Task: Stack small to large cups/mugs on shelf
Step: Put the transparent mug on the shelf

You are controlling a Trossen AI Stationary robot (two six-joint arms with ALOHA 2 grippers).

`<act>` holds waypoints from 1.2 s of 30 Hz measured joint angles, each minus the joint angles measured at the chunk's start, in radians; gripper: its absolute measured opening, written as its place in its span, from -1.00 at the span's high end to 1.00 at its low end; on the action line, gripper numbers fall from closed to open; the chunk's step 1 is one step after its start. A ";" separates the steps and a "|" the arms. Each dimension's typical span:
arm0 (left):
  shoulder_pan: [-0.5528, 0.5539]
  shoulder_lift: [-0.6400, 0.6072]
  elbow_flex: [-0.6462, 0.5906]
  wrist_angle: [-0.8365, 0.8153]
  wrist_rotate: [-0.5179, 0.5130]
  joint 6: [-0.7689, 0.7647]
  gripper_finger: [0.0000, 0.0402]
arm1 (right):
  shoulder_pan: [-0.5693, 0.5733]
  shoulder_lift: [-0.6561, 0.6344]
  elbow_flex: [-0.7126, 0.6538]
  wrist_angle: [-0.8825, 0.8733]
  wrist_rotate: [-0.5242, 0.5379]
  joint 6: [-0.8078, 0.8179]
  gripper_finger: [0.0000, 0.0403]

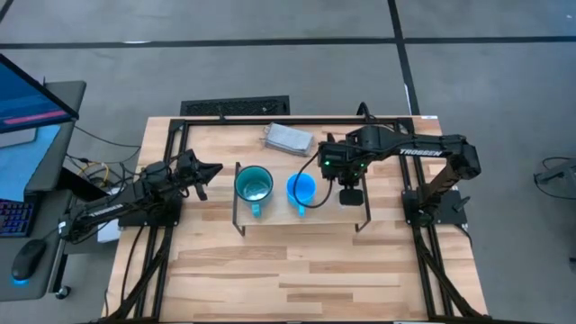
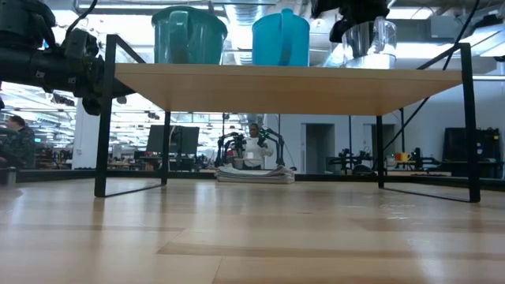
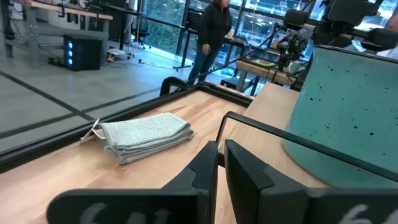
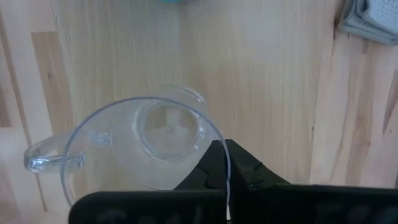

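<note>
The shelf (image 1: 270, 219) is standing on the wooden desk (image 1: 297, 270). Three cups are standing on it in one row. The big teal mug (image 1: 254, 186) is sitting at the left end, the blue mug (image 1: 301, 190) is sitting beside it in the middle, and the clear cup (image 2: 372, 39) is standing at the right end.

The right tool (image 4: 225, 163) is hanging over the clear cup (image 4: 146, 143) with its arm reaching in from the right side of the desk. Its two fingers are pressing together on the thin rim of this cup, so the tool is almost fully closed and is holding the cup by its wall. In the low view the cup seems to be resting on the shelf board.

The left tool (image 3: 221, 163) is waiting just beside the left end of the shelf, near the teal mug (image 3: 348, 112). Its fingers are nearly closed with only a thin gap, and they are holding nothing.

A folded grey cloth (image 1: 288, 139) is lying on the desk behind the shelf. A person (image 3: 211, 31) is standing in the room beyond the desk.
</note>
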 joint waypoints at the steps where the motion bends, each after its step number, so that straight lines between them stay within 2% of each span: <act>1: 0.000 0.000 0.000 0.000 0.000 0.000 0.90 | 0.002 0.000 0.000 0.000 0.004 -0.002 0.96; 13: 0.000 0.000 0.000 0.000 0.007 0.000 0.90 | 0.001 0.000 -0.002 0.000 0.014 -0.002 0.78; 36: 0.000 0.000 0.000 0.000 0.006 -0.001 0.90 | 0.001 0.000 -0.002 0.005 0.010 -0.020 0.77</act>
